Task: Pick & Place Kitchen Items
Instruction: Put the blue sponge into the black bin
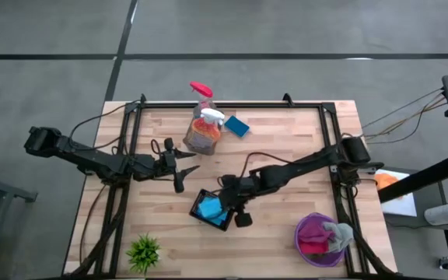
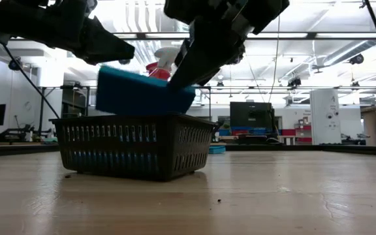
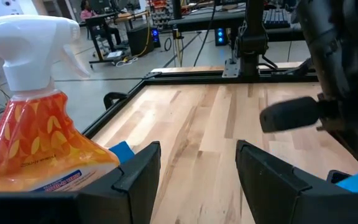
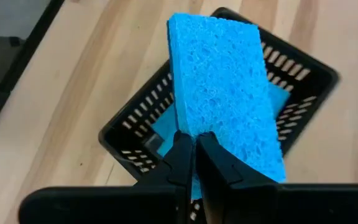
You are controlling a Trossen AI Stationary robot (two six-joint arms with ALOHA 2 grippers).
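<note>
Blue sponge point(image 4: 225, 87) pinched at one edge by the right tool point(image 4: 194, 165), its fingers nearly together on it, held tilted just above a small black slotted basket point(image 4: 129, 140) near the table's point(image 1: 286, 148) middle. Another blue sponge point(image 4: 277, 99) lies inside the basket. Left tool point(image 3: 197, 174) open, empty, well above the table just beside the orange spray bottle point(image 3: 33, 140) with white trigger. Clear spray bottle point(image 1: 201, 95) with red trigger stands behind it; a third blue sponge point(image 1: 237, 125) lies just beside them. Purple bowl point(image 1: 306, 232) at the right front corner holds cloths point(image 1: 331, 237).
</note>
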